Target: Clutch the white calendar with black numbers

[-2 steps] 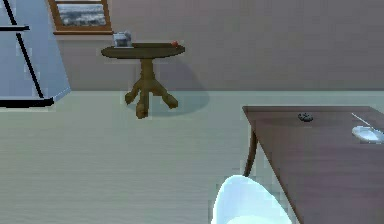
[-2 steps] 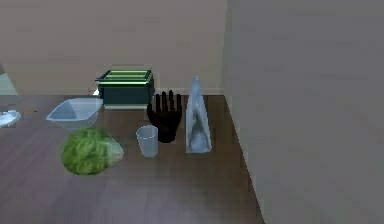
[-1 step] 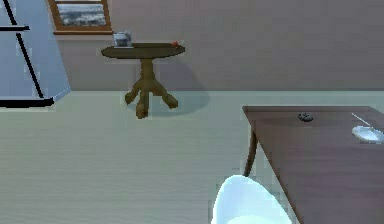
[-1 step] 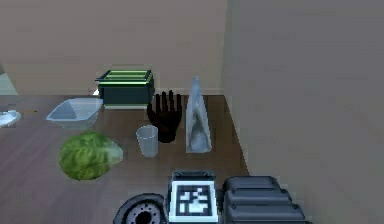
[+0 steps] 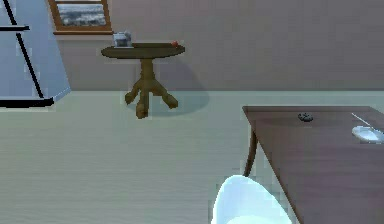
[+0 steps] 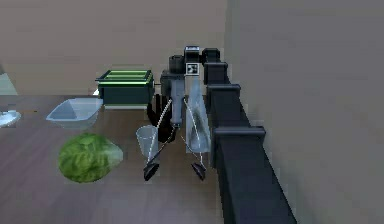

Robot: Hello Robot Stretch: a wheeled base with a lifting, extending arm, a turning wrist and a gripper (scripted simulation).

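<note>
In the arm side view my arm point(image 6: 240, 150) reaches out over a dark brown tabletop point(image 6: 40, 190). The gripper point(image 6: 174, 168) hangs below the white marker square point(image 6: 190, 68), its thin pale fingers point(image 6: 150, 168) ending in dark tips low over the table. Pale see-through shapes lie around the fingers, so I cannot tell whether the gripper holds anything. In the forward view a small white and grey thing point(image 5: 122, 39) stands on a far round wooden table point(image 5: 145, 52), too small to name.
On the tabletop are a green leafy head point(image 6: 90, 157), a clear bowl point(image 6: 72, 111) and a dark green-topped box point(image 6: 125, 85). A plain wall point(image 6: 310, 90) rises close at the right. Ahead are a dark table point(image 5: 320, 150), a white chair back point(image 5: 250, 205) and a fridge point(image 5: 25, 60).
</note>
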